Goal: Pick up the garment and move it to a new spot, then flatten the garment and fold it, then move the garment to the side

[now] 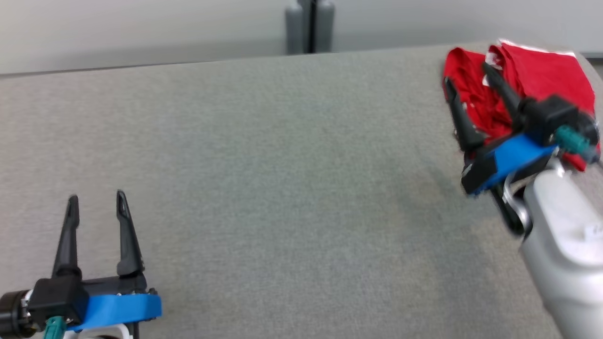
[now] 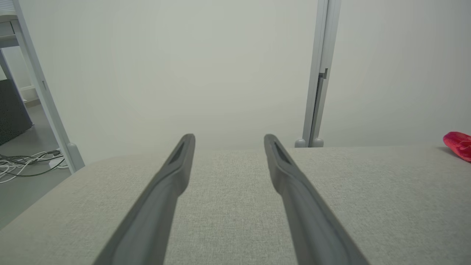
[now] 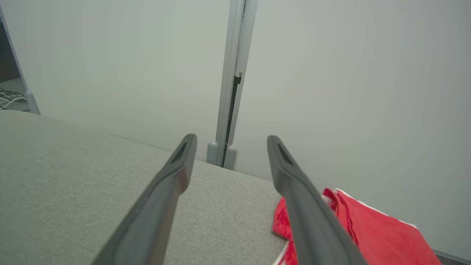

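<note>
The garment (image 1: 541,80) is red with white trim, lying folded in a bundle at the far right of the grey table (image 1: 282,165). My right gripper (image 1: 466,75) hovers just over the garment's near left edge, open, with nothing between its fingers. In the right wrist view the garment (image 3: 368,232) lies to the right of and below the right finger, and the right gripper (image 3: 230,140) is empty. My left gripper (image 1: 96,200) is open and empty at the table's near left. The left wrist view has the left gripper (image 2: 228,140) over bare cloth, and a corner of the garment (image 2: 459,144) at far right.
A grey post (image 1: 308,26) on a two-part foot stands behind the table's far edge against a pale wall. White cables (image 2: 22,163) lie on the floor beyond the table's left end. The garment sits close to the table's right edge.
</note>
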Tool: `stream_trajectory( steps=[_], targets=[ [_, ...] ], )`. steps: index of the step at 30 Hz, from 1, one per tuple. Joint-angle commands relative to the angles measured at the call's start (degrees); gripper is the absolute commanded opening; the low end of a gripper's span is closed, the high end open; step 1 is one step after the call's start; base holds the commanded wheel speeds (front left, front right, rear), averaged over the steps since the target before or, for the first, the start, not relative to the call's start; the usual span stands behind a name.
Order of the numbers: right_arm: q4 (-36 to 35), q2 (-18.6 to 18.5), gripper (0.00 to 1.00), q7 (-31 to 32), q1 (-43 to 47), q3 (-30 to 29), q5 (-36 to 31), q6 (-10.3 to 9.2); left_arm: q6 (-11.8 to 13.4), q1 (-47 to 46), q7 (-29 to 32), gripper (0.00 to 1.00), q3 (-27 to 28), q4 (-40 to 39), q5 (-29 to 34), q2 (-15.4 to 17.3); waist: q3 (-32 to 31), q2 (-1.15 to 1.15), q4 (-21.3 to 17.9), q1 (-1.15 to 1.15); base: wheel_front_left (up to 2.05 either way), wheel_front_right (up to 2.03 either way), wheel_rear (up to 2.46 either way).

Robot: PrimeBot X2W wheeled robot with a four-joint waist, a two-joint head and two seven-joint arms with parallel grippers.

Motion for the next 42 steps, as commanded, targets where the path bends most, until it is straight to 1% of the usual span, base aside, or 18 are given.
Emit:
stream_trajectory(
  steps=[1,6,9,13,18,24,32,42],
  targets=[
    [-1.8,0.86,1.0,-0.28,4.05,-1.2,-0.64,0.02,-0.18,0.63,-0.24,1.0,-0.39,1.1,-0.57,-0.34,-1.4,0.02,0.95,0.02,0.0,0.0,0.0],
    [-6.9,3.15,1.0,-0.27,16.05,-5.49,-1.13,0.02,-0.52,1.96,-0.41,1.0,-0.95,4.0,-1.1,-0.9,-5.0,0.02,3.49,0.02,0.0,0.0,0.0],
    [-9.65,4.65,1.0,-0.27,22.6,-8.57,-1.99,0.02,-0.55,3.02,-0.41,1.0,-1.17,5.53,-1.48,-1.28,-6.62,0.02,4.36,0.02,0.0,0.0,0.0],
    [-13.45,7.37,1.0,-0.28,30.26,-13.4,-3.95,0.02,-0.9,4.16,-0.45,1.0,-1.41,7.46,-1.74,-1.22,-8.69,0.02,4.76,0.02,0.0,0.0,0.0],
    [-16.9,10.64,1.0,-0.09,36.75,-17.4,-6.7,0.02,-1.05,5.58,-0.4,1.0,-1.62,9.02,-2.05,-0.93,-11.24,0.02,4.56,0.02,0.0,0.0,0.0],
    [-20.74,12.8,1.0,2.07,41.08,-19.51,-9.43,0.02,-1.2,7.06,1.16,1.0,-2.29,9.94,-2.49,-0.57,-14.22,0.02,4.27,0.02,0.0,0.0,0.0],
    [-26.23,14.59,1.0,4.94,43.69,-20.24,-10.43,0.02,-1.46,6.64,3.3,1.0,-2.6,8.97,-3.33,-0.12,-15.44,0.02,4.13,0.02,0.0,0.0,0.0],
    [-27.71,14.85,1.0,6.76,44.68,-20.43,-10.35,0.02,-1.42,6.8,4.02,1.0,-2.63,8.08,-4.32,0.13,-15.91,0.02,3.97,0.02,0.0,0.0,0.0]
  ],
)
